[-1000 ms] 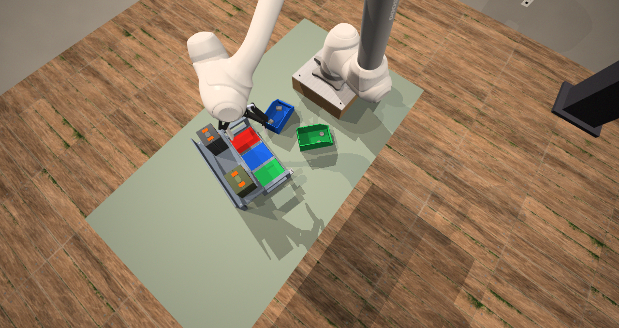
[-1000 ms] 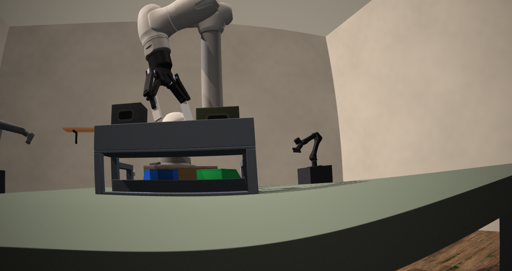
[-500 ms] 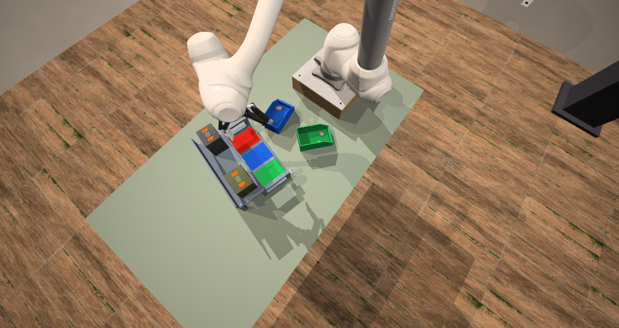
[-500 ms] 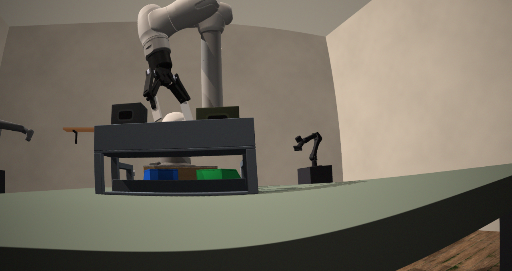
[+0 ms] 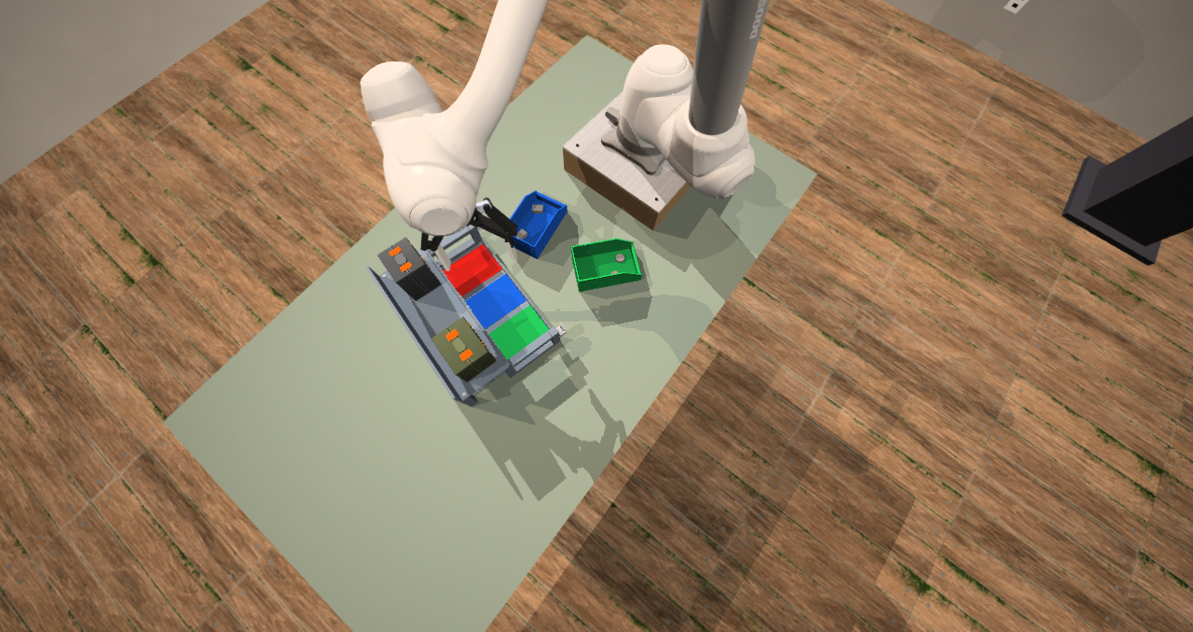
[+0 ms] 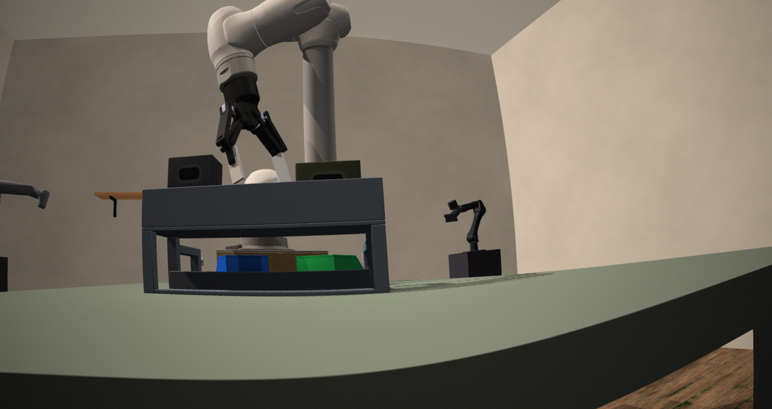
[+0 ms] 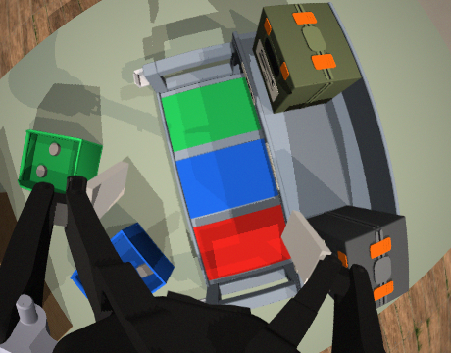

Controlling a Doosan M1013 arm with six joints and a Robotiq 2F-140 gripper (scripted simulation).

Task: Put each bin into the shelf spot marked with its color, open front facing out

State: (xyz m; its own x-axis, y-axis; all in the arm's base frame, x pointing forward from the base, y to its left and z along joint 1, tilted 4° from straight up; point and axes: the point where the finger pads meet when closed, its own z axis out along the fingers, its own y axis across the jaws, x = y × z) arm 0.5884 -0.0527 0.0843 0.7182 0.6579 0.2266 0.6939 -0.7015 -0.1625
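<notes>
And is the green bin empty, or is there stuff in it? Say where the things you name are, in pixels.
Not empty: the wrist view shows two round gray parts [image 7: 54, 149] lying inside the green bin [image 5: 594, 266] [image 6: 328, 263] [image 7: 90, 158].

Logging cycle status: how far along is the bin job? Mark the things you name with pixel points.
Done: nothing visible; the blue bin [image 5: 546, 226] [image 6: 242, 263] [image 7: 154, 255] and green bin [image 5: 596, 270] [image 6: 328, 263] [image 7: 90, 161] sit off the shelf, parts inside.
In hand: nothing, claw [image 5: 477, 254] [image 6: 260, 175] [image 7: 208, 203] open.
Left: both bins onto their matching blue and green marks.

Dark case [image 5: 408, 267] [image 6: 195, 171] [image 7: 370, 250] and olive case [image 5: 462, 349] [image 6: 328, 170] [image 7: 309, 56] obstruct the upper board's ends
</notes>
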